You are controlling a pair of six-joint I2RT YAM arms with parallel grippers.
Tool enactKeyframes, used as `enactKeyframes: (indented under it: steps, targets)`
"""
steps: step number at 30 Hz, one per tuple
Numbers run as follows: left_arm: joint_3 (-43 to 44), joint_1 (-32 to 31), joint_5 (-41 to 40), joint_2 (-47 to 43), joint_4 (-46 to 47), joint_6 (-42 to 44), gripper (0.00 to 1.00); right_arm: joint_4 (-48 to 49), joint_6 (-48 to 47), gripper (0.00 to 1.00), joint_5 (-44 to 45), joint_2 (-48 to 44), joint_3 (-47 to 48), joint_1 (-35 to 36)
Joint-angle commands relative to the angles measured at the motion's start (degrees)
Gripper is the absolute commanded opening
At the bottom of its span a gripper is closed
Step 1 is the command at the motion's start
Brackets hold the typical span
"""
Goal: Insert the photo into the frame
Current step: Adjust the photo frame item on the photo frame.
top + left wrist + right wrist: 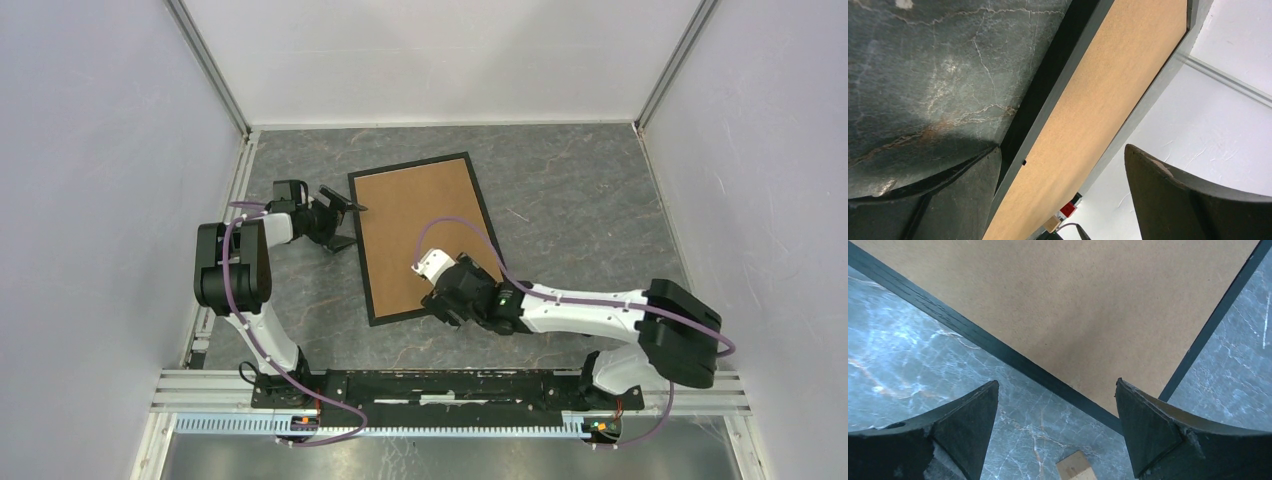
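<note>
Lying on the worktop (580, 210) centre, brown backing (420, 235) up: the frame (998, 352). At its 10 o'clock edge the left fingers (1198, 205) stand apart. Over its 5 o'clock corner the right fingers (1168, 440) stand apart, holding nothing.

Open tabletop (580, 200) surrounds the frame (362, 250); walls (100, 150) bound three sides.

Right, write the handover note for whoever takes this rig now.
Left gripper: open, empty, beside the frame's left edge.
Right gripper: open, empty, above a near corner of the frame.
Frame: flat on the table, brown backing board facing up inside it.
Done: board sits in the frame.
Left: the photo is not visible, so check that it is inside.
</note>
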Motion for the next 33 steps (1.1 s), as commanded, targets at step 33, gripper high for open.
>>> enactKeyframes:
  steps: [33]
  targets:
    - [-1.63,0.05,0.96,-0.52,-3.05,-0.74,1.00,1.19,-0.94,0.84,13.67,16.10,9.45,4.04]
